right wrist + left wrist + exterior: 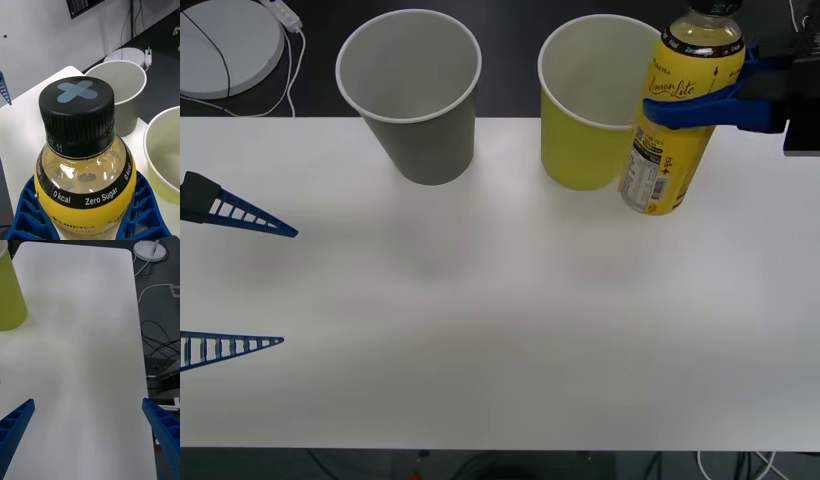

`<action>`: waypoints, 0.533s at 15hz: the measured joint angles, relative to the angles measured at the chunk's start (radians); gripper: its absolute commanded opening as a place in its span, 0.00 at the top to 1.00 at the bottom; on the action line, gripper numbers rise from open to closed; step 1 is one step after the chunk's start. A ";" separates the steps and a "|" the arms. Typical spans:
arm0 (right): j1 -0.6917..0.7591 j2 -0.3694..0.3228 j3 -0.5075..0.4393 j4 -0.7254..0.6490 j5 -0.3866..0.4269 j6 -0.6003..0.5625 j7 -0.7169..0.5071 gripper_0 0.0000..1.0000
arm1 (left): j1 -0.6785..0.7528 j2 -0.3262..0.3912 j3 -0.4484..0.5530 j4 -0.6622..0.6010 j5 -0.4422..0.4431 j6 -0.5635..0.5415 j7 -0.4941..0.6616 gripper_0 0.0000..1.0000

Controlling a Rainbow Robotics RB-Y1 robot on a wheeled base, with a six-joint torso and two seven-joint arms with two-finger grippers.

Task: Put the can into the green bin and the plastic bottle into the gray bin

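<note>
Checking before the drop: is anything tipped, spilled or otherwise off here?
Nothing spilled or tipped. The gray cup and green cup stand upright and look empty. The right pincer holds the capped bottle beside the green cup, leaning slightly. The left pincer hangs open over the table.
</note>
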 measured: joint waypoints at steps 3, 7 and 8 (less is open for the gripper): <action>-0.141 -0.026 0.117 0.074 -0.021 -0.004 -0.001 1.00 | 0.000 0.000 0.000 0.000 0.000 0.000 0.000 0.00; -0.350 -0.030 0.298 0.185 -0.027 -0.003 -0.001 1.00 | 0.000 0.000 0.000 0.000 0.000 0.000 0.000 0.00; -0.416 -0.028 0.355 0.217 -0.031 -0.003 -0.001 1.00 | 0.000 0.000 0.000 0.000 0.000 0.000 0.000 0.00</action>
